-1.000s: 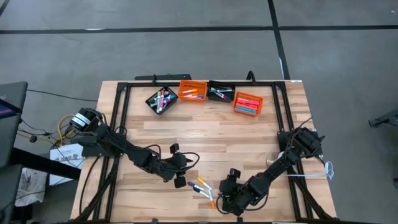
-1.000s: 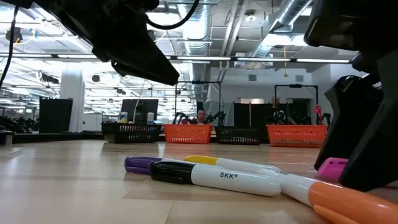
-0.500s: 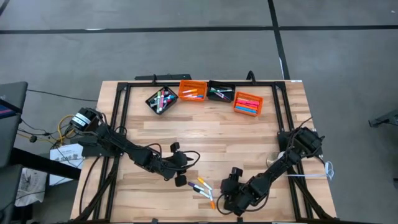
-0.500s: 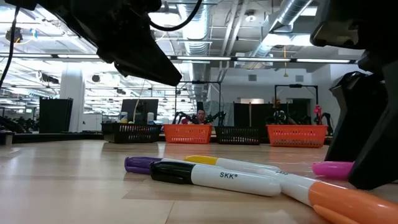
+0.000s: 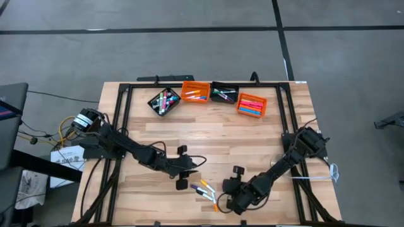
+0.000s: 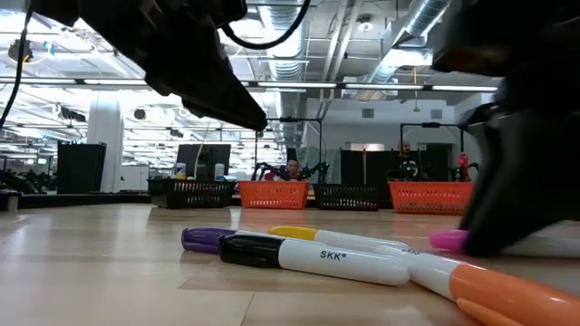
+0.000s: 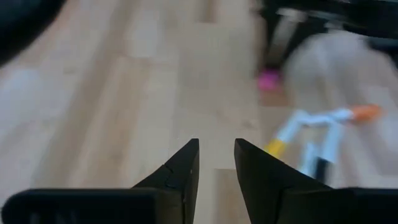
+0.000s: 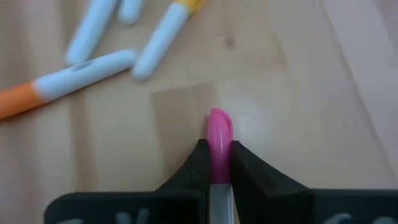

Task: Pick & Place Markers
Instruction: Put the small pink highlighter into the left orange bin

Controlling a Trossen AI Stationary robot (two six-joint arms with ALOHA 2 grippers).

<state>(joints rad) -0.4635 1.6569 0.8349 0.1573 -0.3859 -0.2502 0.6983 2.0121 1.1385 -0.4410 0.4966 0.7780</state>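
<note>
Several markers lie loose on the wood near the table's front edge: a purple-capped one [image 6: 201,238], a black-capped one [image 6: 308,258], a yellow-capped one [image 6: 294,233] and an orange-capped one [image 6: 507,294]. My right gripper [image 8: 219,163] is shut on a pink-capped marker [image 8: 219,134] just right of them [image 5: 222,197]. My left gripper [image 7: 216,158] hovers left of the group [image 5: 182,183], open with a narrow gap and nothing between its fingers. It looks toward the pink cap [image 7: 268,79]. My right gripper pinches the pink-capped marker between its two fingers, where the pink cap meets the white barrel [image 8: 219,177]. The fingers come slanting down from the table's right side. The cap's tip [image 6: 446,240] sticks out past the fingertips, low over the wood; whether it is lifted clear I cannot tell.
Along the far edge stand small bins with markers in them: a black bin [image 5: 163,101], an orange bin [image 5: 195,92], another black bin [image 5: 224,94] and another orange bin [image 5: 252,104]. Bare wood lies between the bins and the arms.
My right gripper has shut on the pink-capped marker and tipped a little toward the loose markers; the pink cap has shifted toward them along the table. The other markers have stayed where they were.
</note>
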